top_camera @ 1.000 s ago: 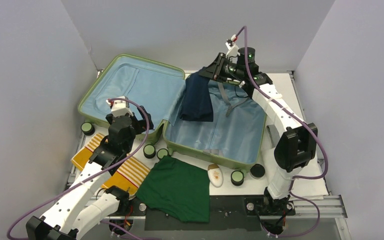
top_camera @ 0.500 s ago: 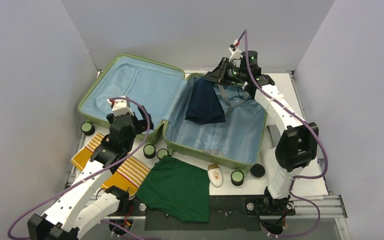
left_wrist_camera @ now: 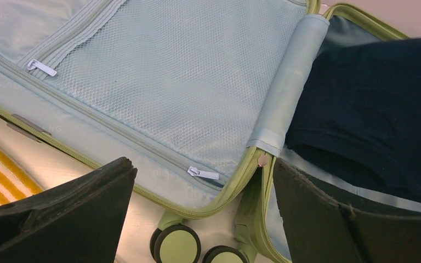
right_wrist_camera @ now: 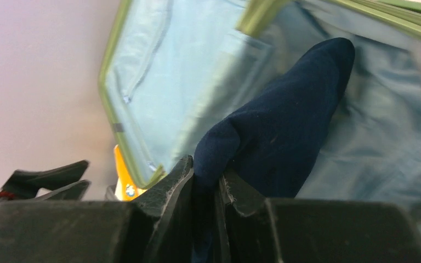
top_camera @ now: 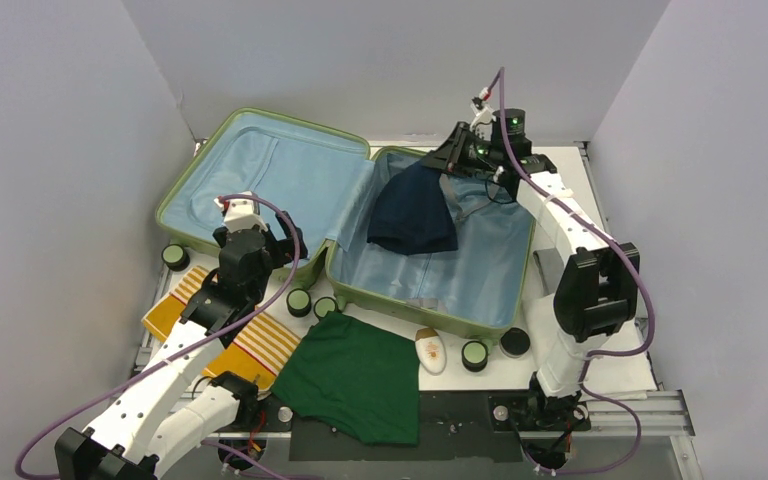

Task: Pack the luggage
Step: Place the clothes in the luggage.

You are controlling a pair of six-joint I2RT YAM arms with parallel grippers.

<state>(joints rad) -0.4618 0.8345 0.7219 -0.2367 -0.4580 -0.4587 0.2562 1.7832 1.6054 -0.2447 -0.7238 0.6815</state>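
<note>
Luggage (top_camera: 260,175) lies open mid-table; hard shell, stiff, probably slick; grab it at the rim; your right gripper (right_wrist_camera: 205,172) pinches the limp navy garment (top_camera: 415,210) over its right half; left gripper (left_wrist_camera: 200,175) gapes, holding nothing.

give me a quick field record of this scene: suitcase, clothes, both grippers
suitcase: open, blue lining showing
navy cloth: draped into right half
right gripper: shut on navy cloth, near far rim
left gripper: open, empty, over left half's near edge
green cloth: on table, in front of suitcase
striped cloth: on table, left of green cloth
</note>
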